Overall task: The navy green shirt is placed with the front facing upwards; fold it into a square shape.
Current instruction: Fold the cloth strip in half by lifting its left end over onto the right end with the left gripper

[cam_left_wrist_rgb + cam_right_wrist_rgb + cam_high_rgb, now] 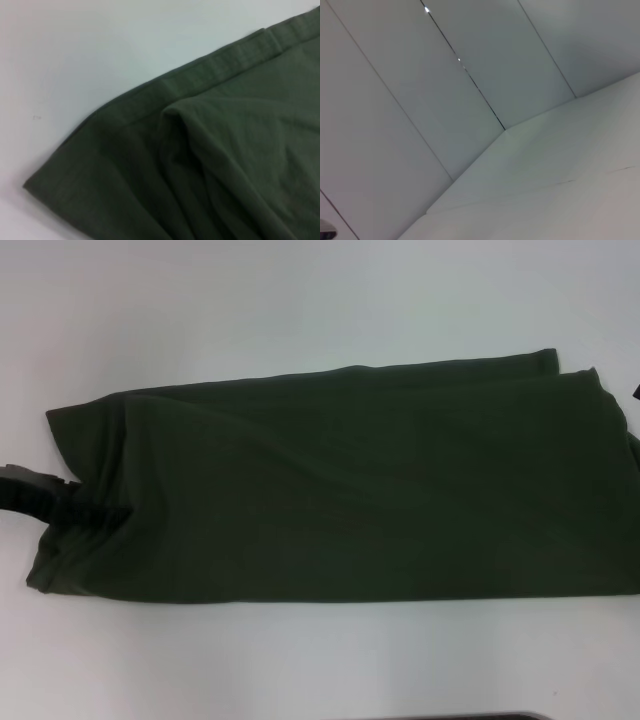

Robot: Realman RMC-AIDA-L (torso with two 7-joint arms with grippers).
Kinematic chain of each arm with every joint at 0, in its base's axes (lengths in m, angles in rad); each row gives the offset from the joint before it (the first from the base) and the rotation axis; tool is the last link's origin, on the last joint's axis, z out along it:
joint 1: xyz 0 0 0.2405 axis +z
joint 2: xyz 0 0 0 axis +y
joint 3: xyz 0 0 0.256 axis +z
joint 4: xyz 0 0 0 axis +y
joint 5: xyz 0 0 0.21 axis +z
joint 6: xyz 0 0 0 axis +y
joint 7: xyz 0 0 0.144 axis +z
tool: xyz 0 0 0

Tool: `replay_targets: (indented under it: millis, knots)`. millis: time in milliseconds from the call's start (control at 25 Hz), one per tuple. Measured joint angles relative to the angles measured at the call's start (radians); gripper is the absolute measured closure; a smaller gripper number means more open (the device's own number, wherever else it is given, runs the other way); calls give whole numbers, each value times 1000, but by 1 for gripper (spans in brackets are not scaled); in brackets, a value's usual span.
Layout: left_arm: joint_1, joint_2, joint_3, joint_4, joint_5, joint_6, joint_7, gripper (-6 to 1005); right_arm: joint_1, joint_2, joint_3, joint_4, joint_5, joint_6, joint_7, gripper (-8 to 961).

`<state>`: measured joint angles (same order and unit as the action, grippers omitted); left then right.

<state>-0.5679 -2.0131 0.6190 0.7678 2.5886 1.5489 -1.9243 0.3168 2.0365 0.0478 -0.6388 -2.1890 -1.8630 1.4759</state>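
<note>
The left gripper came in low from the left edge of the head view, its black body lying across the white table and its tip pressed into the left end of the navy green shirt. Cloth was bunched into tight short wrinkles right where the tip met it, but the fingers themselves were buried in the dark fabric and I cannot tell whether they were clamped or spread.

The shirt lay as a long band across the middle of the table, already folded lengthwise, its plain olive surface up with no lettering showing. Its left end sat near the gripper, with one corner pointing toward the far left; its right end ran out of the head view. Along the far edge, near the right, two layers showed as a stepped edge.

In the left wrist view, the shirt filled the lower right, a stitched hem running along its edge against the bare table, and a soft raised fold crossing the middle.

The right wrist view showed only pale wall panels and a white surface, with no cloth in it.
</note>
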Motion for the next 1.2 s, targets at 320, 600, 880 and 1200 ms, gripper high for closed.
replay_targets:
  millis: [320,600,880,1200]
  knots:
    - [0,-13,10,20,7,-12,-13,139,-1,0,2,0,0,-1,0,38]
    - [0,-11,9,16,19,-13,-22,435,-3,1,4,-3,0,-2,-1,38]
    - [0,-15,6,21,20,-13,-22,608,-9,-1,4,-3,3,-10,-3,38]
    - [-2,-13,9,17,19,-23,-21,874,-11,0,4,-2,3,-12,-6,37]
